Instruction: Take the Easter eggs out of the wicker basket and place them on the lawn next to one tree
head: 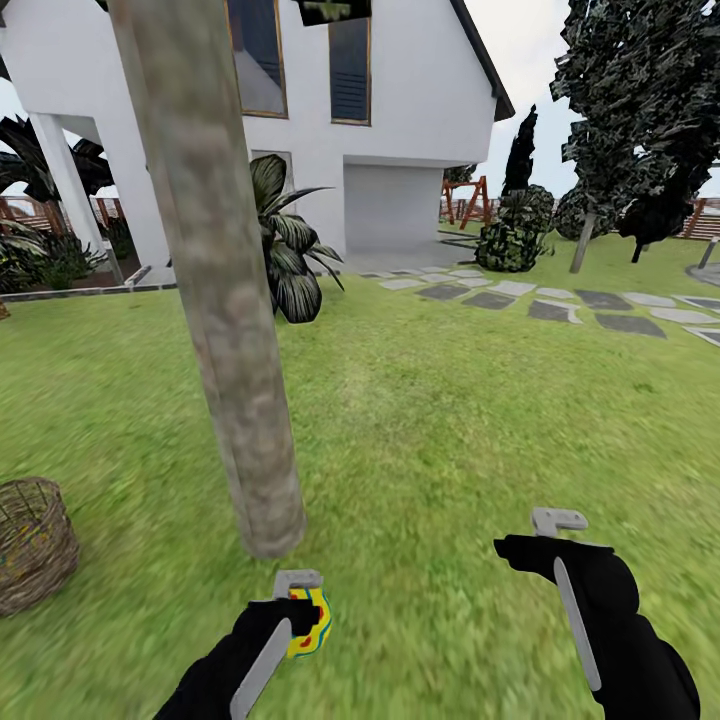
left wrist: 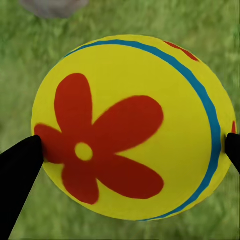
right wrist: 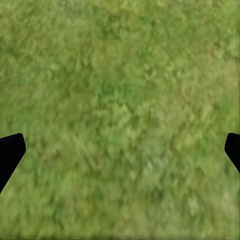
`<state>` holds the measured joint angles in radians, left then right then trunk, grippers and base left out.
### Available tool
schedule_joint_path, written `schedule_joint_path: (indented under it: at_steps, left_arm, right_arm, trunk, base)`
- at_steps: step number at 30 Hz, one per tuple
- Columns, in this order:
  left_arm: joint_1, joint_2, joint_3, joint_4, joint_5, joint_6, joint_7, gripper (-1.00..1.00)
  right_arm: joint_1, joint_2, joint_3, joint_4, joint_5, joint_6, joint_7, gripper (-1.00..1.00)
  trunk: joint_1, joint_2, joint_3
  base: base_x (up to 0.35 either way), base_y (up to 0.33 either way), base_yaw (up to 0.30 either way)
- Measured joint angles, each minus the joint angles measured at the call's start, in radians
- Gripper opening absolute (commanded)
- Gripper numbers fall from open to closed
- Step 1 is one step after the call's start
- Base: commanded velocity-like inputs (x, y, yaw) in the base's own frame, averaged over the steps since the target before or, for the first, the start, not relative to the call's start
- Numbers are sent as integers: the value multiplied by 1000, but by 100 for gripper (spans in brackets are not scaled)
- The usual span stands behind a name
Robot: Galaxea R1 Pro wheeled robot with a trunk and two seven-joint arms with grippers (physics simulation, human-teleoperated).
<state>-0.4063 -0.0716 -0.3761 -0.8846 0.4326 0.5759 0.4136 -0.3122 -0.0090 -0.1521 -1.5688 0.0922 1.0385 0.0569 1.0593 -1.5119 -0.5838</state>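
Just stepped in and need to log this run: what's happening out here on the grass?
A two-armed robot is working on the lawn. Its left end effector is shut on a yellow Easter egg with a red flower mark, held close to the base of the tree. The right end effector is open over bare grass, holding nothing. The wicker basket stands a little way off to the left of the trunk; what it holds cannot be made out.

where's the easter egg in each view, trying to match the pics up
head view: the Easter egg sits low, left of centre, in the left gripper, just short of the tree base.
left wrist view: egg close up between both fingertips.
right wrist view: not in it.
shared landmark: the lawn.
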Motion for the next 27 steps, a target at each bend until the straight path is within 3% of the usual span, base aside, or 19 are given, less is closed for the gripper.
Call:
schedule_joint_path:
  at_steps: [5, 7, 14, 21, 27]
  left_arm:
    - [-111, -12, -1, 137, 0, -50, -30, -100]
    - [-127, -13, -1, 157, 0, -57, -38, -100]
    - [-138, -13, 0, 235, 0, -117, -42, -100]
    - [-138, -10, 1, 245, 2, -123, -42, -100]
    - [-138, -9, 1, 236, 4, -122, -43, -100]
  right_arm:
    - [0, 1, 1, 0, 0, 0, 0, 100]
    - [0, 0, 2, 0, 0, 0, 0, 100]
    - [0, 1, 5, 0, 0, 0, 0, 100]
    - [0, 0, 6, 0, 0, 0, 0, 100]
    - [0, 1, 8, 2, 0, 0, 0, 100]
  trunk:
    - [19, -35, -16]
    - [27, -49, -22]
    - [54, -98, -44]
    - [81, -147, -66]
    - [81, -147, -66]
  base:
    - [0, 0, 0]
    - [0, 0, 0]
    - [0, 0, 0]
    - [0, 0, 0]
    - [0, 0, 0]
